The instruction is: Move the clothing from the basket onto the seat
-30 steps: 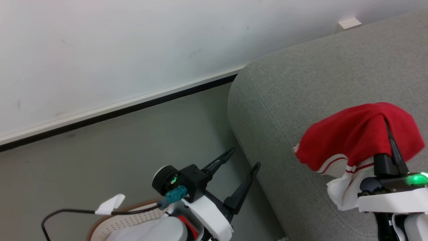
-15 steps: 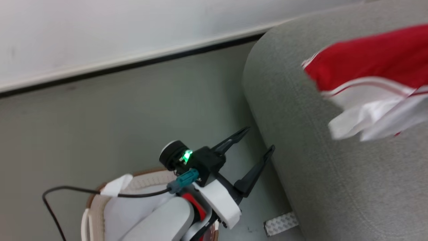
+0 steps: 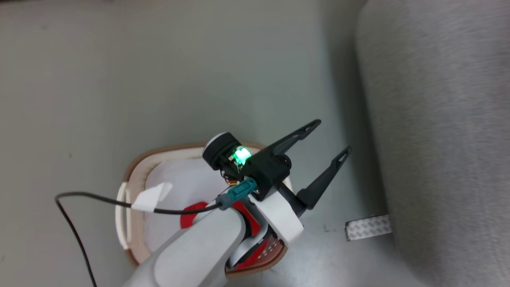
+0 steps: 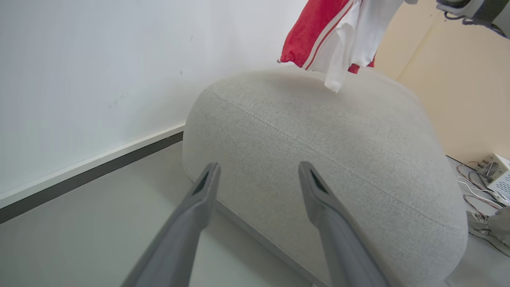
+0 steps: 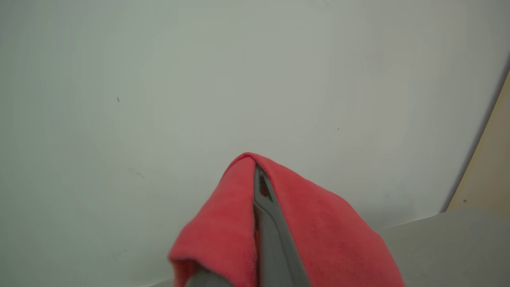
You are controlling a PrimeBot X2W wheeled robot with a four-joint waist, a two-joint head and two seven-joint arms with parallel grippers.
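White wall (image 4: 79,79); left jaws wide, empty; right jaws pinch clothing (image 4: 306,36), hanging downward.

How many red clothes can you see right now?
2: one red-and-white garment hangs from the right hand above the seat; one red garment lies in the basket, partly under the left arm. More may be hidden.

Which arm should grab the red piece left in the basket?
Left. The left gripper is open and empty, at the basket where the red piece lies. The right gripper is shut on a red-and-white garment above the seat.
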